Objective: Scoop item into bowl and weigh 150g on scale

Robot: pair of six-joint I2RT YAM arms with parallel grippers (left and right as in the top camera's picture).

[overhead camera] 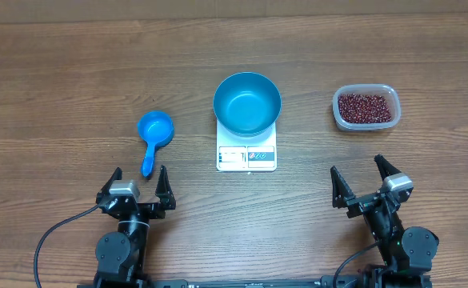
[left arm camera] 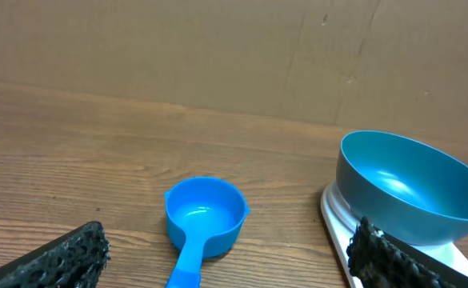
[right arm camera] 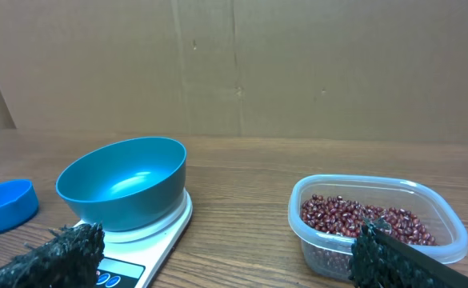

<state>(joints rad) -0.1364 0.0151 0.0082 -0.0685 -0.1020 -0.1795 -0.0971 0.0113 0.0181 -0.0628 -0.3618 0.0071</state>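
Note:
The blue bowl (overhead camera: 247, 103) (left arm camera: 414, 186) (right arm camera: 124, 181) stands empty on the white scale (overhead camera: 246, 154) (right arm camera: 154, 244) at the table's middle. Dark red-brown beans (overhead camera: 366, 107) (right arm camera: 363, 222) fill a clear plastic tub (overhead camera: 366, 108) (right arm camera: 378, 228) at the right. A small blue scoop (overhead camera: 154, 136) (left arm camera: 202, 220) lies left of the scale, handle toward me. My left gripper (overhead camera: 138, 182) (left arm camera: 230, 260) is open just short of the scoop's handle, holding nothing. My right gripper (overhead camera: 363, 175) (right arm camera: 226, 256) is open near the front edge, below the tub, also holding nothing.
A brown cardboard wall (left arm camera: 234, 56) closes off the far side of the wooden table (overhead camera: 74, 80). Black cables (overhead camera: 54, 236) run from the arm bases at the front edge.

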